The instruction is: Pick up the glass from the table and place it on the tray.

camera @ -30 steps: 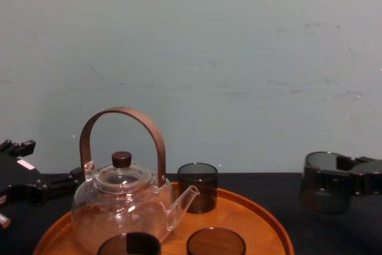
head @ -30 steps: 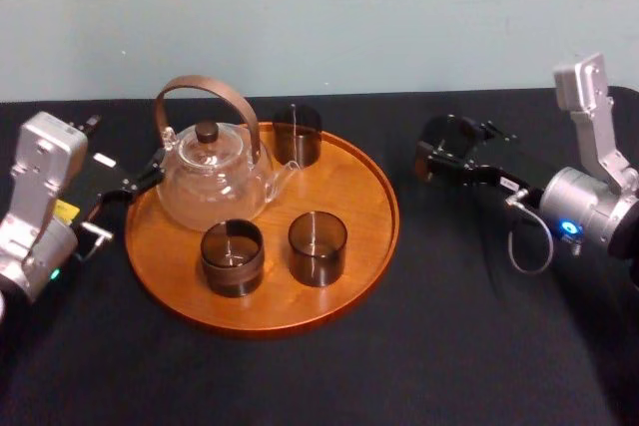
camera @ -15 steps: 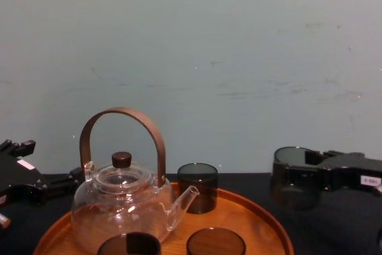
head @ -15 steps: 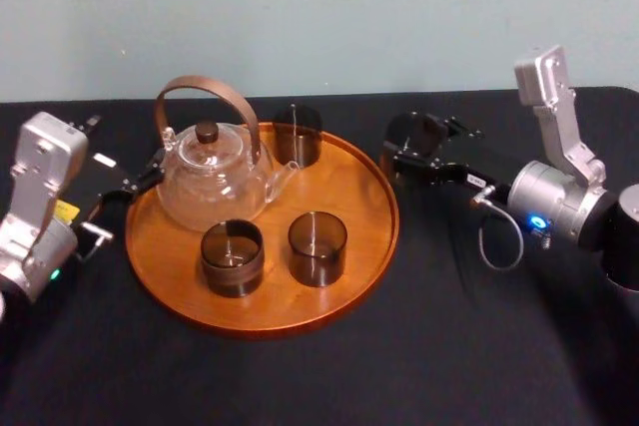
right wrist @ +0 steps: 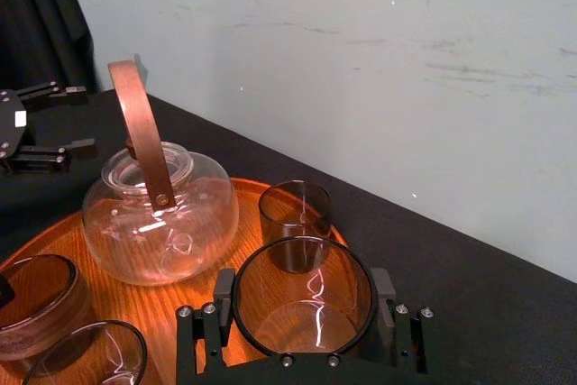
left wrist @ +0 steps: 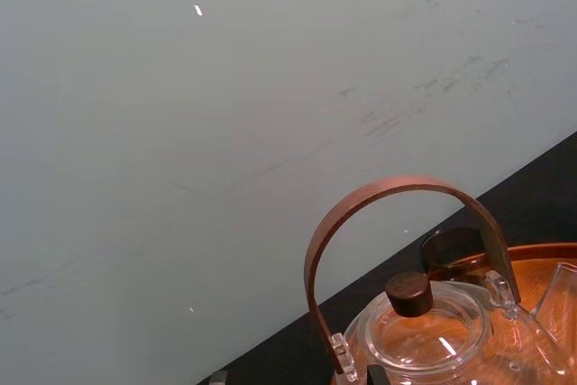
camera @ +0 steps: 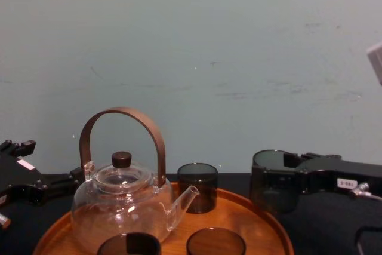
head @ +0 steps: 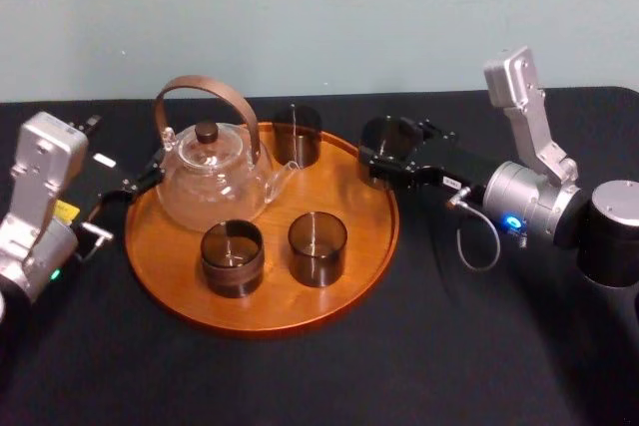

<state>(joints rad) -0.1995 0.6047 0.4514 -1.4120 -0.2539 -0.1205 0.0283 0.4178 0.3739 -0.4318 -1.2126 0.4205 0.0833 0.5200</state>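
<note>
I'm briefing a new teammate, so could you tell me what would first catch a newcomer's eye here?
The right pincer holds a smoky glass over the right edge of the round wooden tray. On the tray stand a clear teapot with an arched brown handle and three more dark glasses. The left pincer is parked, open, left of the tray.

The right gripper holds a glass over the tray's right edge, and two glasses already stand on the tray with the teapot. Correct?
No: three glasses stand on the tray, not two; the head view shows one behind the teapot's spout, two in front. The right gripper does hold a glass over the tray's right edge. The left gripper is parked beside the tray.
</note>
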